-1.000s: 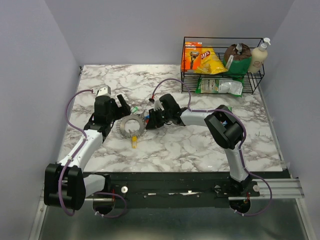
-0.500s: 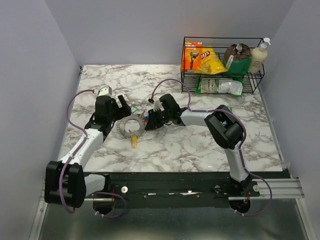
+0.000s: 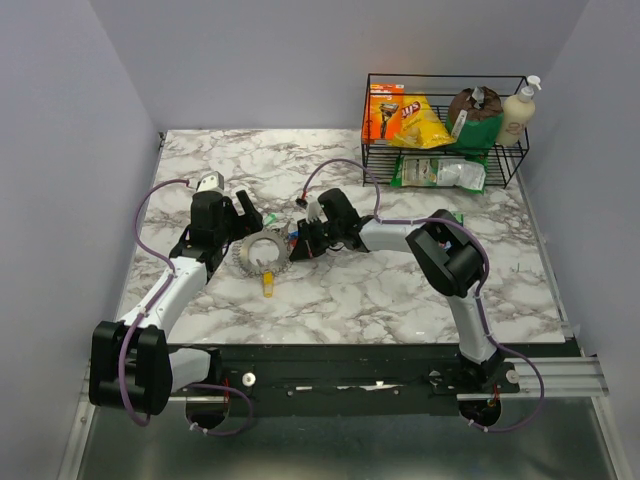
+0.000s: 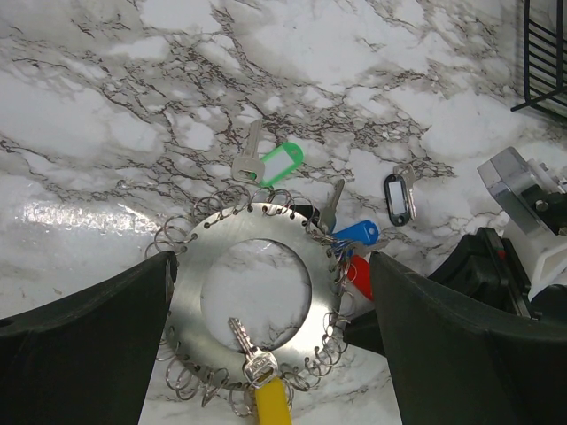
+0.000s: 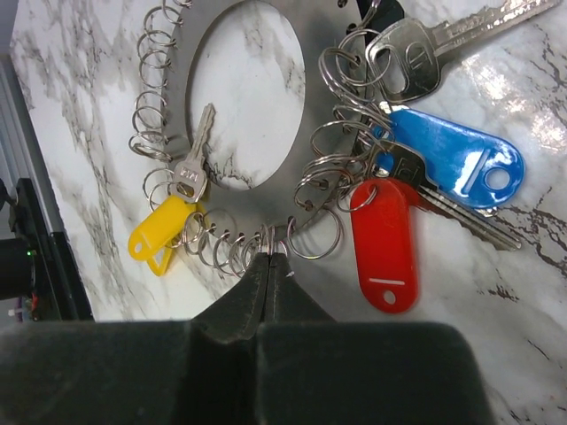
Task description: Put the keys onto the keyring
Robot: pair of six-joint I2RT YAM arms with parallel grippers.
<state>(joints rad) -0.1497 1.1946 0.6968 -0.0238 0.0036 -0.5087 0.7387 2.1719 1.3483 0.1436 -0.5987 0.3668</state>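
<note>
1. The keyring [image 4: 266, 223] is a flat metal disc with a round hole, fringed with small wire loops [image 5: 151, 115]. It lies flat on the marble counter [image 4: 89, 88] between the two arms. I judge it stiff, thin and fairly weighty for its size, and likely to skate on the polished stone. Lying flat, it offers no edge to lift, so gripping across the outer rim or pinning it from above looks best. The left jaws stand fully apart, well above the counter, holding nothing.
2. The keys [image 4: 354, 235] should be light and rigid.
   - A yellow-tagged key [image 4: 255, 361] hangs from a loop at the rim.
   - A blue tag [image 5: 452, 159], a red tag [image 5: 383, 243] and a plain silver key [image 5: 416, 57] crowd the rim on the right arm's side, seemingly threaded on loops.
   - A green-tagged key [image 4: 282, 165] lies just beside the far rim; I cannot tell whether it is attached.
   - The blades lie flat and are probably slippery, so the thicker plastic tags give the better purchase.
3. A small black tag [image 4: 399, 197] lies apart on the counter.
4. The loops are tiny, springy wire, free to flop, and probably need prising open. The right jaws are closed tip to tip at one loop on the rim. Whether the wire is nipped between them I cannot tell.
</note>
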